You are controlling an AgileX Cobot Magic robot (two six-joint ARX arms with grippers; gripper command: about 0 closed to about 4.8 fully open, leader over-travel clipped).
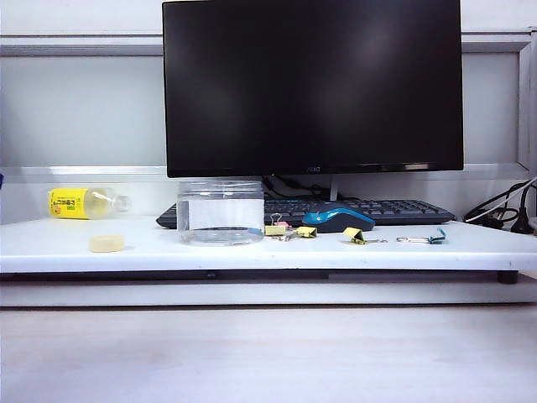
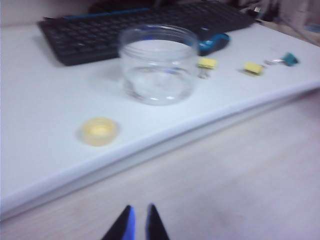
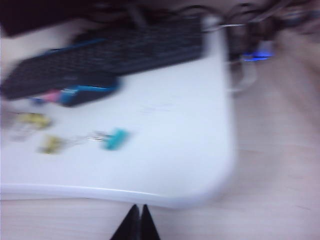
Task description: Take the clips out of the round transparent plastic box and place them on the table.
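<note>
Front edge: the thick white lip of the surface (image 1: 252,262) runs across the lower middle of the exterior view, nearest the camera; neither arm shows there.
Left fingers (image 2: 137,224): bottom centre of the left wrist view, tips nearly pressed together with a thin gap, pinching nothing, well back from the surface edge.
Disc (image 1: 106,243): pale yellow, left of centre, not part of the job.
Round transparent plastic box (image 1: 221,211): upright, centre-left, below the monitor (image 1: 312,84); it looks empty, though its floor is hard to read.
Clips (image 1: 276,229): yellow ones lie just right of the box, by the blue mouse (image 1: 338,219), with another (image 1: 353,236) further right.
Teal clip (image 1: 436,238): far right, apart from the rest.
Right fingers (image 3: 138,222): bottom centre of the blurred right wrist view, pressed together, empty, off the surface.
Step judgement: emptying seems finished. To do it well, check the box holds nothing and keep both arms clear.
</note>
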